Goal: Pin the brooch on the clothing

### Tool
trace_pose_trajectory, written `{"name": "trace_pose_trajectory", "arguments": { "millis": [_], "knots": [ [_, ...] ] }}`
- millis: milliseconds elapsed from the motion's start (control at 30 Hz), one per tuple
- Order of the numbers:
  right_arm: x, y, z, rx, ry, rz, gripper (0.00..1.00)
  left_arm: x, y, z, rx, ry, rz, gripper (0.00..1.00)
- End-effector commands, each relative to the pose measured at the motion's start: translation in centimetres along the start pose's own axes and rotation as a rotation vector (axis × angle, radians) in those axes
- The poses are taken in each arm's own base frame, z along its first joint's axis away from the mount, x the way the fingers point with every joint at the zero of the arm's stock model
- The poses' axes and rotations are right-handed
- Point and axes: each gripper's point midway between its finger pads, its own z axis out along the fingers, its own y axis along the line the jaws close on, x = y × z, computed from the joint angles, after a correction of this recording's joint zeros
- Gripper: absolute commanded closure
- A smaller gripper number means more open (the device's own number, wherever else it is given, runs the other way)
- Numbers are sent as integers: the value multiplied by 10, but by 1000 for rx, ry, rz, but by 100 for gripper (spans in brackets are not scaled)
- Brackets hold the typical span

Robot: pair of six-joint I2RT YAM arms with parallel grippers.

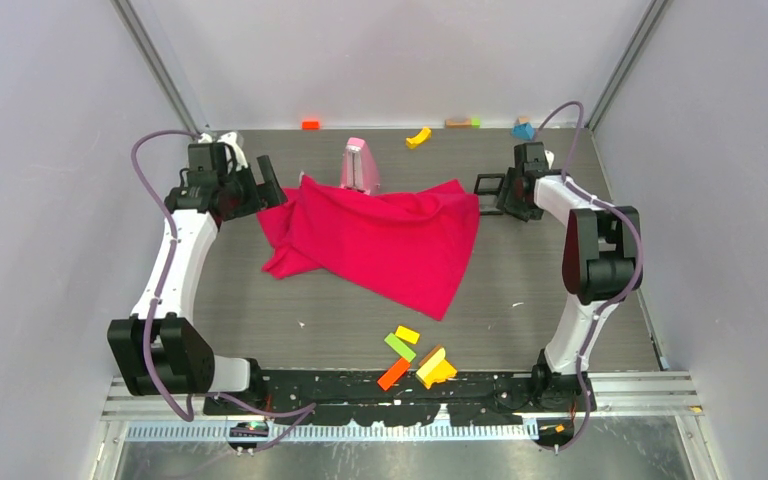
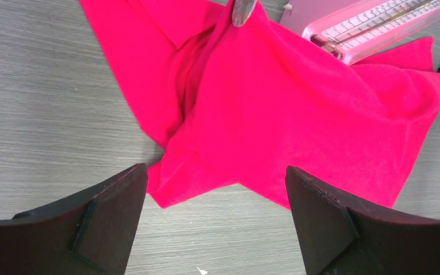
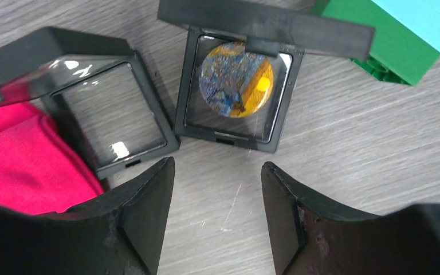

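Observation:
The crimson-pink T-shirt (image 1: 380, 240) lies crumpled in the middle of the table; it also shows in the left wrist view (image 2: 275, 103). A round orange-and-blue brooch (image 3: 236, 80) sits in an open black box (image 3: 229, 140) with a clear window. A second open black box (image 3: 109, 114) beside it looks empty and touches the shirt's edge (image 3: 17, 160). My right gripper (image 3: 217, 172) is open and empty just in front of the boxes (image 1: 488, 185). My left gripper (image 2: 216, 177) is open and empty over the shirt's far-left corner. A small greyish round disc (image 2: 243, 8) rests at the shirt's far edge.
A pink translucent metronome-like object (image 1: 360, 165) stands behind the shirt, its scale showing in the left wrist view (image 2: 372, 26). A green-and-blue block (image 3: 401, 34) lies to the right of the brooch box. Coloured blocks lie near the front edge (image 1: 415, 360) and along the back edge (image 1: 418, 137).

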Motion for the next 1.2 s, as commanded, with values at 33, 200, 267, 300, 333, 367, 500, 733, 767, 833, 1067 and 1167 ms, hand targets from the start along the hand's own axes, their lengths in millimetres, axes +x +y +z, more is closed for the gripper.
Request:
{"name": "trace_pose_trajectory", "arguments": {
  "millis": [33, 200, 267, 300, 333, 367, 500, 733, 767, 833, 1067, 1167],
  "knots": [
    [-42, -2, 6, 50, -109, -55, 38, -9, -3, -9, 8, -56, 33, 7],
    [-46, -6, 17, 75, -101, -76, 38, -9, -5, -8, 22, -52, 29, 7],
    [-47, -6, 20, 74, -99, -80, 38, -8, -5, -8, 21, -51, 28, 7],
    [-48, -5, 21, 70, -97, -83, 38, -8, -5, -8, 21, -51, 29, 7],
    [-49, -6, 22, 69, -97, -84, 38, -8, -5, -8, 21, -52, 29, 7],
    [-49, -5, 25, 66, -93, -87, 38, -8, -5, -7, 21, -50, 28, 7],
    [-50, -6, 34, 72, -75, -87, 38, -7, -6, -7, 29, -45, 26, 7],
    [-56, -6, 43, 79, -66, -84, 37, -7, -8, -6, 43, -42, 22, 6],
    [-55, -7, 45, 82, -61, -85, 37, -7, -8, -6, 44, -41, 21, 6],
    [-53, -7, 48, 84, -55, -87, 37, -6, -9, -6, 48, -40, 21, 6],
    [-42, -1, 55, 54, -20, -74, 37, -6, -12, -6, 65, -37, 14, 6],
    [-43, -11, 60, 39, -5, -32, 40, -5, -14, -6, 72, -36, 14, 6]
  ]
}}
